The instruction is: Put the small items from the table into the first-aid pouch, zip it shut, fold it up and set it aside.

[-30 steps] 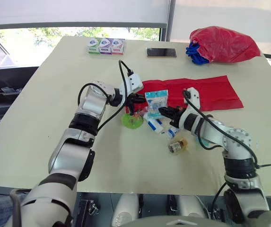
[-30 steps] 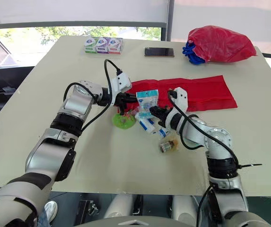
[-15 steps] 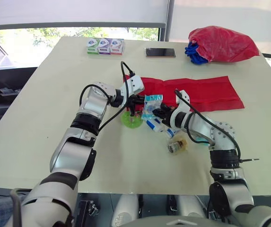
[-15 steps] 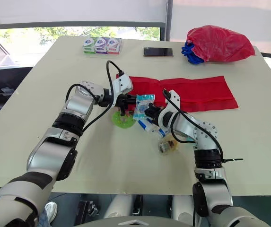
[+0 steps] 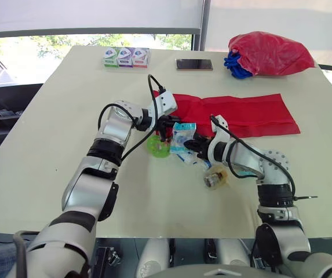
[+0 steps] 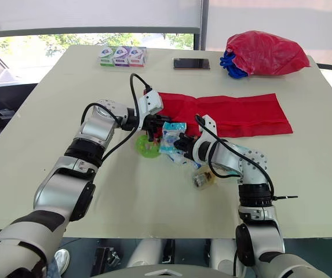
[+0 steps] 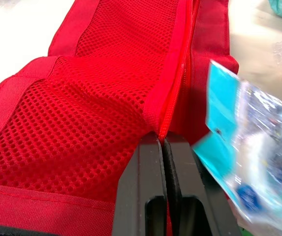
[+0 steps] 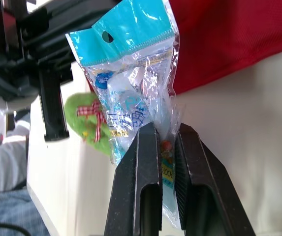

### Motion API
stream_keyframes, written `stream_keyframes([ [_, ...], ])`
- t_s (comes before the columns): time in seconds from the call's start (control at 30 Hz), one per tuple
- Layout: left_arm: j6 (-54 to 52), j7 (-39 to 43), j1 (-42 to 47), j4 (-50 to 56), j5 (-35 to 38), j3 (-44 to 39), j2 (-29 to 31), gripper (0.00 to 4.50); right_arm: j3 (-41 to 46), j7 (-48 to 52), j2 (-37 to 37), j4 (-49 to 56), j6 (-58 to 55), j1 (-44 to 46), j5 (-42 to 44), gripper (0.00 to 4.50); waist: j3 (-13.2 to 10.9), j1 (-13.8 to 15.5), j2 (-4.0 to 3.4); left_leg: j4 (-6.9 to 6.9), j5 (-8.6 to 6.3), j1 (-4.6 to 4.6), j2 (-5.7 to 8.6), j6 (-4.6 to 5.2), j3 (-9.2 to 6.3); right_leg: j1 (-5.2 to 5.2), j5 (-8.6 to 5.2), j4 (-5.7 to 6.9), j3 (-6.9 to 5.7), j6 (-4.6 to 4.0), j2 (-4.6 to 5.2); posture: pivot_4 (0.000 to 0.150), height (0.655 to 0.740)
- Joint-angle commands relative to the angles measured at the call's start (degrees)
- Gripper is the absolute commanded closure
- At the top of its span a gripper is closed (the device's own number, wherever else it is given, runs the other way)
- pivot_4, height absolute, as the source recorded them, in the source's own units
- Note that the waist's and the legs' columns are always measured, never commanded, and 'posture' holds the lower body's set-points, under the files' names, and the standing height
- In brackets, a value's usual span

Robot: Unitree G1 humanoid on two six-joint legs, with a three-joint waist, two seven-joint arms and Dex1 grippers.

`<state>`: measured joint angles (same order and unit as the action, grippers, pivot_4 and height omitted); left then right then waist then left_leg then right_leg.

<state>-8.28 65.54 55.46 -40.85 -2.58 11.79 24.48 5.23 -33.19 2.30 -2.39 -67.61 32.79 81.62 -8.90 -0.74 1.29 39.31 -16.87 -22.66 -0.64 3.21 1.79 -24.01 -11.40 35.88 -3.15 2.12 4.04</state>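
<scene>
The left gripper (image 7: 161, 139) pinches the zip edge of the long red mesh first-aid pouch (image 5: 241, 113) lying on the cream table (image 5: 55, 116). The right gripper (image 8: 164, 132) clamps a clear teal-topped plastic packet (image 8: 131, 73) just beside it.

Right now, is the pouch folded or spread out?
Spread out: the pouch lies flat, full length, on the table, left gripper pinching one end.

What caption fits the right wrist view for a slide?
Right gripper clamps a blue-topped clear packet near the red pouch.
</scene>
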Motion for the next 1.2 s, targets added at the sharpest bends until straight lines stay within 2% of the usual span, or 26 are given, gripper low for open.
stream_keyframes([
  [0.03,1.39,-0.28,0.27,2.39,1.1,-0.84,-0.11,4.45,-0.73,-0.02,1.61,-0.48,-3.79,-0.84,-0.69,4.5,0.0,0.01,0.0,0.0,0.0,0.0,0.0,0.0,0.0,0.0,0.0,0.0,0.0,0.0,0.0,0.15,0.74],
  [0.2,1.95,-0.11,-0.38,3.03,1.19,-0.59,-0.02,4.45,-0.56,0.96,2.35,-1.12,-5.59,-0.54,-1.08,4.5,0.03,0.01,-0.02,0.0,0.0,0.0,0.0,0.01,0.0,0.01,0.0,0.0,0.0,0.0,0.0,0.15,0.74],
  [0.43,6.3,1.58,-2.42,5.48,0.53,0.69,0.69,4.45,1.67,3.89,4.83,-7.14,-6.58,4.27,-3.74,4.5,0.05,0.06,-0.05,0.0,0.0,0.01,0.01,0.01,0.01,0.01,0.0,0.01,0.0,0.0,0.0,0.15,0.74],
  [0.63,5.98,1.92,-3.43,7.19,1.29,0.36,0.3,4.45,3.17,4.88,4.92,-11.51,-7.76,5.58,-6.29,4.5,0.09,0.04,-0.11,0.0,0.0,0.05,0.0,0.01,0.01,0.03,0.01,0.02,0.02,0.0,0.0,0.15,0.74],
  [0.9,5.48,1.89,-3.55,7.12,2.28,-0.43,0.21,4.45,4.14,7.38,6.64,-11.27,-12.98,4.77,-10.0,4.5,0.11,-0.03,-0.15,-0.02,0.0,0.06,0.0,0.01,0.02,0.05,0.0,0.0,0.02,0.0,0.0,0.15,0.74],
  [1.2,5.65,2.55,-4.89,8.23,1.97,0.41,-0.12,4.45,7.96,8.64,2.84,-13.55,-11.69,10.06,-13.25,4.5,0.11,-0.23,-0.15,-0.04,0.0,0.11,-0.01,0.01,0.03,0.05,0.01,0.05,0.04,0.0,-0.01,0.15,0.74],
])
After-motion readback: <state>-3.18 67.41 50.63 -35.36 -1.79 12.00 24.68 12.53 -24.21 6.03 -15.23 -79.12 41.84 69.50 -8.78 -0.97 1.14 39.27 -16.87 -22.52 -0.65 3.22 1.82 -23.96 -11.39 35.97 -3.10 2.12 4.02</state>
